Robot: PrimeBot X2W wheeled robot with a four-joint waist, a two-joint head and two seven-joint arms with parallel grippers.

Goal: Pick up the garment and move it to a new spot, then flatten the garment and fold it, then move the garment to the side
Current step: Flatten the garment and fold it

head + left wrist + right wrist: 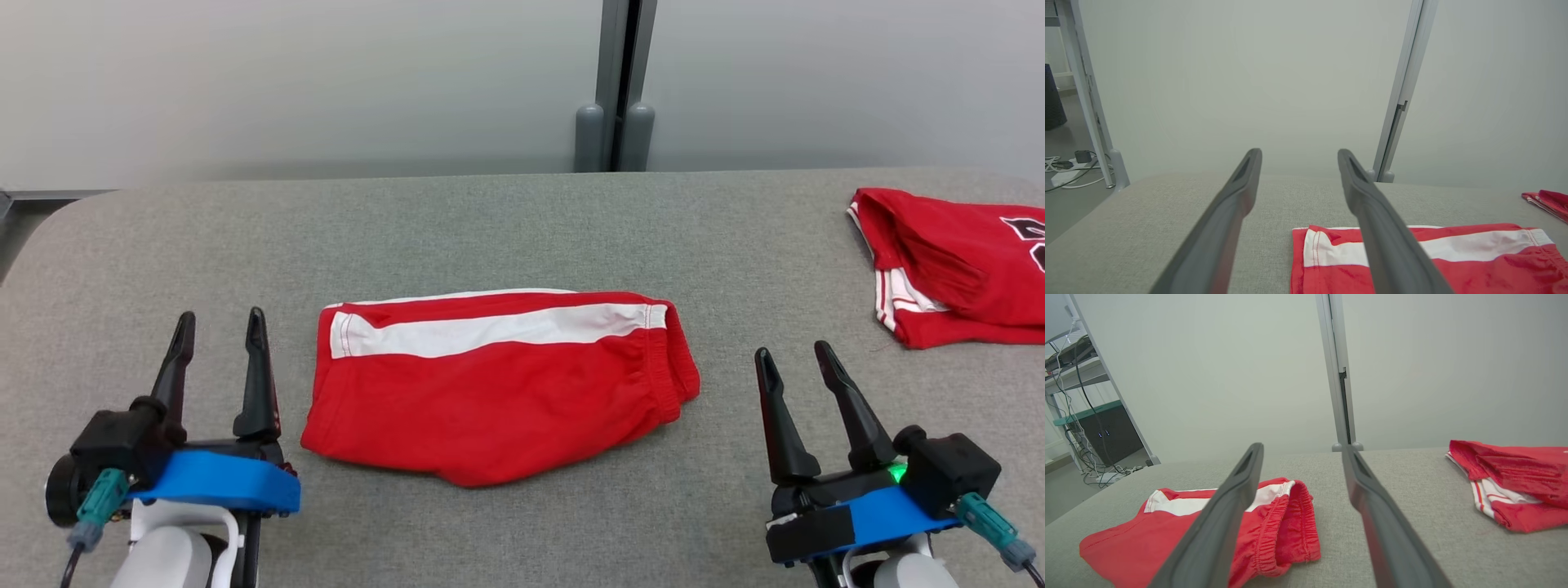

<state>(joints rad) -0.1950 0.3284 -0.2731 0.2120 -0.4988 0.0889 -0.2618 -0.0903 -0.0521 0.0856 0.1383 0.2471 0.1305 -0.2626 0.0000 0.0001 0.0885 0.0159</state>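
The garment point(498, 384) is a pair of red shorts with a white side stripe, folded flat in the middle of the grey table point(490, 229). It also appears in the left wrist view point(1453, 261) and in the right wrist view point(1167, 535). My left gripper point(219, 327) stands open just left of the shorts, with nothing between its fingers. On the other side, my right gripper point(796, 354) is open too, a little right of the elastic waistband, and holds nothing.
A second red garment point(955, 261) with white trim and a dark print lies folded at the table's far right; the right wrist view shows this red garment point(1515, 486) too. A grey partition wall with a post point(614, 82) runs behind the table.
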